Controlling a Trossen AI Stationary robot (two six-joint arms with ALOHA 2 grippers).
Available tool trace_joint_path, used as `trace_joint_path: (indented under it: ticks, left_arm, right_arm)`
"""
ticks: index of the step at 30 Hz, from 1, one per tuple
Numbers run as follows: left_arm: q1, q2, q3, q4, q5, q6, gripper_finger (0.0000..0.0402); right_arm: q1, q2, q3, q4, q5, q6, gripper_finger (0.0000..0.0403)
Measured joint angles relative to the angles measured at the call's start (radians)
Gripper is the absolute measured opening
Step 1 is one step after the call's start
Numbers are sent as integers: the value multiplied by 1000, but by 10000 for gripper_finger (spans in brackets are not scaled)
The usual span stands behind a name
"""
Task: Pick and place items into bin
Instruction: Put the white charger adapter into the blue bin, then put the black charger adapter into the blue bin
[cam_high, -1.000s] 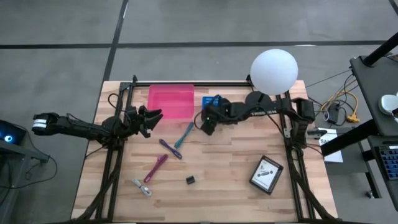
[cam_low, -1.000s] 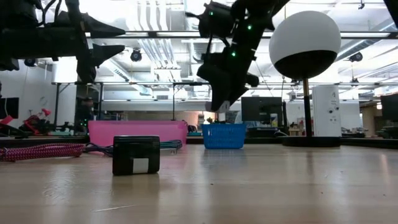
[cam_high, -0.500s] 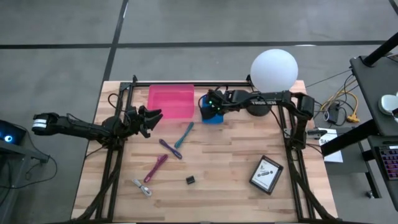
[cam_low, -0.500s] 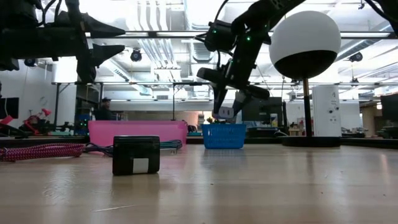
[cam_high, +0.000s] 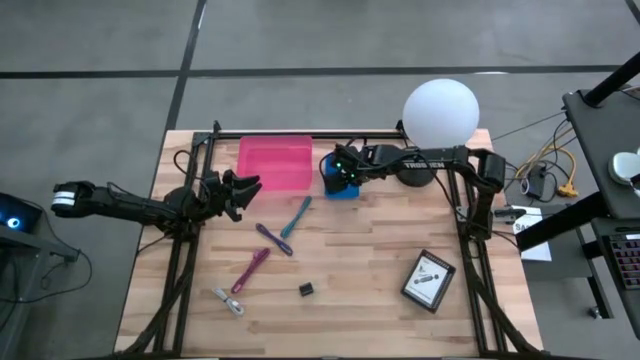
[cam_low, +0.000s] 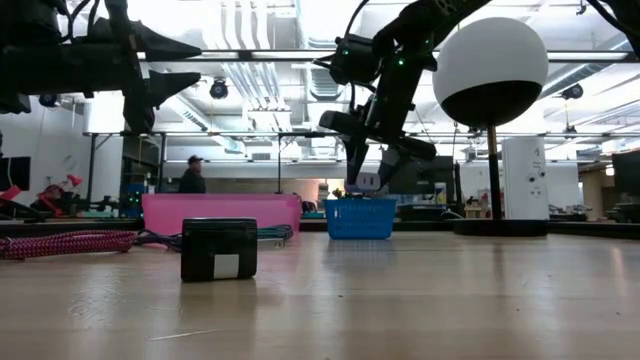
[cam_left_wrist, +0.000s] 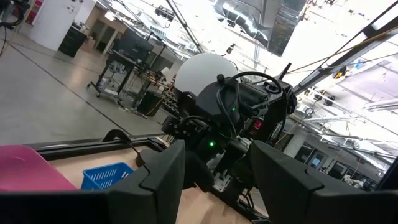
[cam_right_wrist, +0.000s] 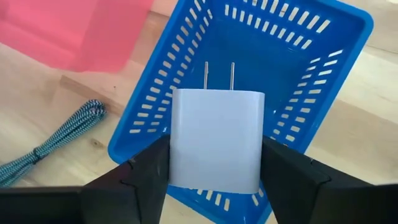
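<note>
My right gripper (cam_right_wrist: 216, 168) is shut on a white plug-in charger (cam_right_wrist: 217, 140) with two metal prongs, hovering over the small blue basket (cam_right_wrist: 298, 62) at the table's far side (cam_high: 340, 188); the low view shows the charger (cam_low: 370, 181) above the basket (cam_low: 360, 218). My left gripper (cam_high: 250, 185) is open and raised, near the pink bin (cam_high: 275, 162). On the boards lie a teal item (cam_high: 296, 218), a purple one (cam_high: 273, 239), a magenta one (cam_high: 250, 270), a silvery clip (cam_high: 228, 301) and a black cube (cam_high: 307, 289). My right gripper pinches the charger by its two opposite side faces (cam_right_wrist: 177, 155) between both fingers (cam_right_wrist: 143, 180), at the end away from the prongs. The fingers come from above, slanting down. The charger is lifted clear, with its prongs (cam_right_wrist: 219, 74) pointing level toward the table's far edge, over the blue basket.
A white globe lamp (cam_high: 440, 115) stands at the far right, right beside the right arm. A black box with a white printed face (cam_high: 428, 280) lies near the right edge. Black frame rails run along both sides. A person walks in the room behind (cam_low: 190, 175).
My right gripper has shifted only a little, carrying the charger, and has stopped over the blue basket; it has barely moved in the last half second. The items on the table lie as before.
</note>
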Motion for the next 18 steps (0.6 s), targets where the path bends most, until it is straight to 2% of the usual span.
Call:
trace_joint_path:
  ticks: [5,12,18]
  left_arm:
    - [0,0,0,0,0,0,169]
    - [0,0,0,0,0,0,169]
    - [0,0,0,0,0,0,169]
  right_arm:
    - [1,0,0,0,-1,-2,229]
    - [4,0,1,1,-1,-9,223]
    - [59,-18,7,74,-36,-151,212]
